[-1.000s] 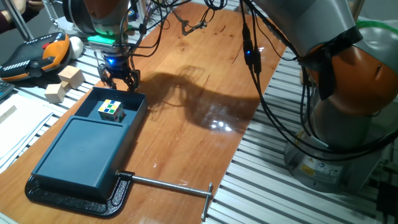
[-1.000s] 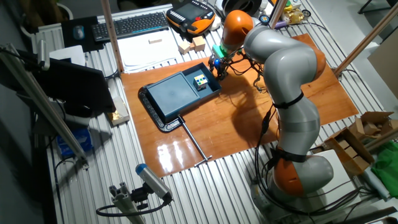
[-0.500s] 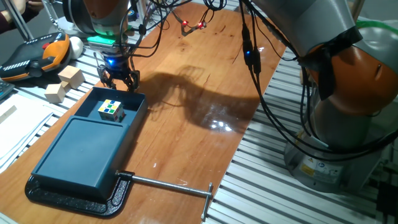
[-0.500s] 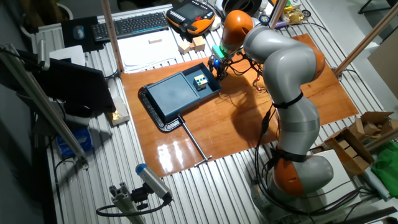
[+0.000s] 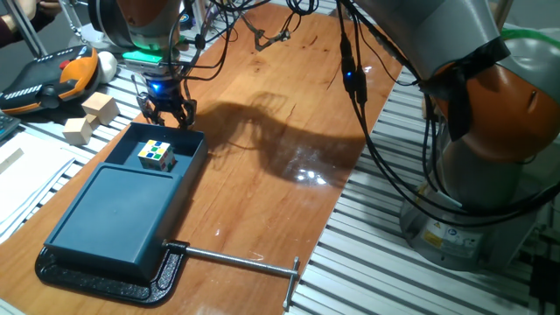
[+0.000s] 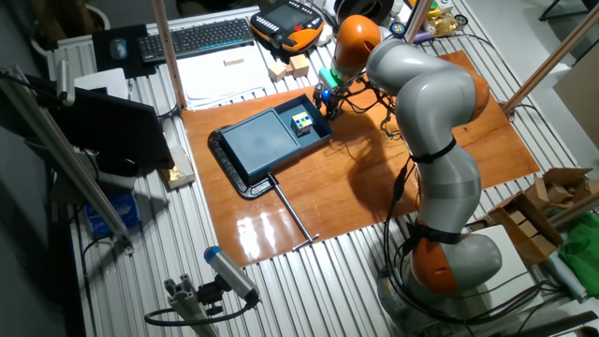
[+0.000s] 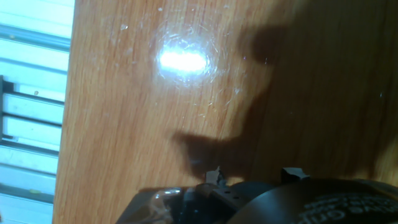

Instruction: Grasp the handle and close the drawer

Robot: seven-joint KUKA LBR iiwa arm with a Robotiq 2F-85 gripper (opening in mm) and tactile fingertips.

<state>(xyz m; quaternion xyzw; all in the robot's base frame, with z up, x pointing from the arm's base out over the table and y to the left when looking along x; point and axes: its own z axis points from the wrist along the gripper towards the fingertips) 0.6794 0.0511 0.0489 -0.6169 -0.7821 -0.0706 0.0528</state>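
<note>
The drawer (image 5: pixel 179 162) is a shallow dark teal tray pulled out of the flat teal box (image 5: pixel 109 214), with a small multicoloured cube (image 5: pixel 156 155) lying in it. Its handle (image 5: pixel 179 132) is the narrow end rim at the far end. My gripper (image 5: pixel 169 119) hangs just beyond that rim, fingers spread and empty, close to the wooden tabletop. The other fixed view shows the gripper (image 6: pixel 324 101) beside the drawer (image 6: pixel 314 129). The hand view shows only wood, metal slats at the left and two fingertips (image 7: pixel 214 176) apart; the handle is out of that view.
A black cast-iron clamp (image 5: pixel 131 278) holds the box's near end, and its steel rod (image 5: pixel 236 258) lies across the wood. Wooden blocks (image 5: pixel 87 118) and an orange-black pendant (image 5: pixel 44 74) lie left of the gripper. A keyboard (image 6: pixel 201 36) sits behind.
</note>
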